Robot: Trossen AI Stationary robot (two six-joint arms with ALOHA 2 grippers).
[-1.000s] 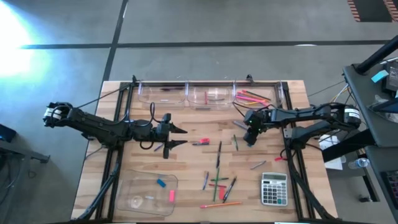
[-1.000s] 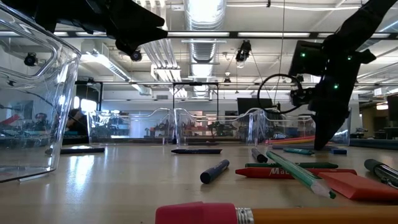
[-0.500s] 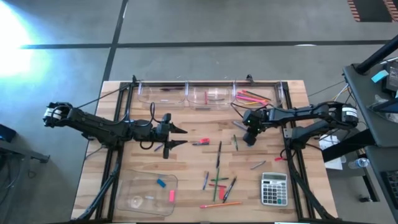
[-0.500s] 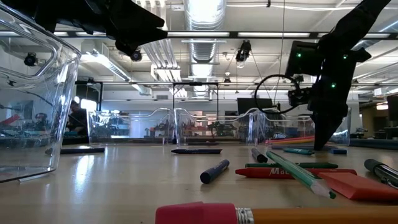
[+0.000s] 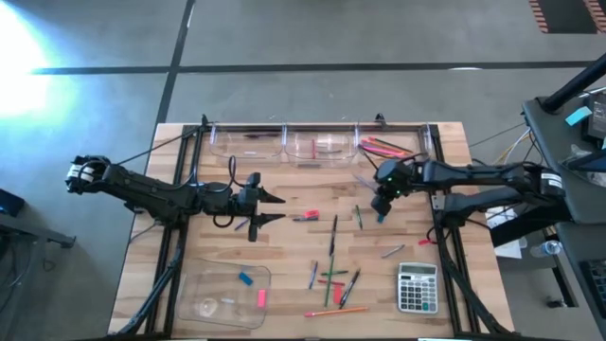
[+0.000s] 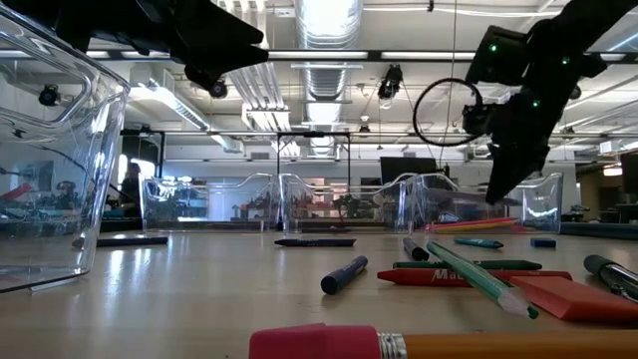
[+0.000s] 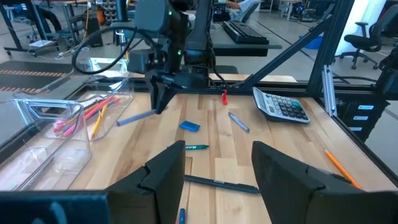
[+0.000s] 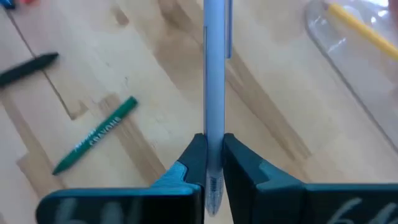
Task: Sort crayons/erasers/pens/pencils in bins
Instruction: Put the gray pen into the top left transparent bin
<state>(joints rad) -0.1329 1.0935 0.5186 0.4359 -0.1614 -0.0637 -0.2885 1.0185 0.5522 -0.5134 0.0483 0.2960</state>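
Observation:
My right gripper hangs over the table's right middle, shut on a grey-blue pen lifted off the wood. My left gripper waits open above the table's left middle, touching nothing. Three clear bins stand in a row along the far edge; the rightmost holds pink and orange pencils. A larger clear tray at the near left holds a blue eraser and a pink one. Loose pens, pencils and crayons lie flat on the table's near middle. My right gripper pinches the pen near one end between its two fingers, and that short end pokes out behind them. The fingers slant down from the table's right side. The rest of the pen sticks out ahead of the fingertips, clear of the table.
A grey calculator sits at the near right. A blue eraser and a green crayon lie on the wood under and beside my right gripper. A small red piece lies near the right edge.
My right gripper has risen from the tabletop and tipped nearer to level, taking the pen up with it. My left arm has kept still.

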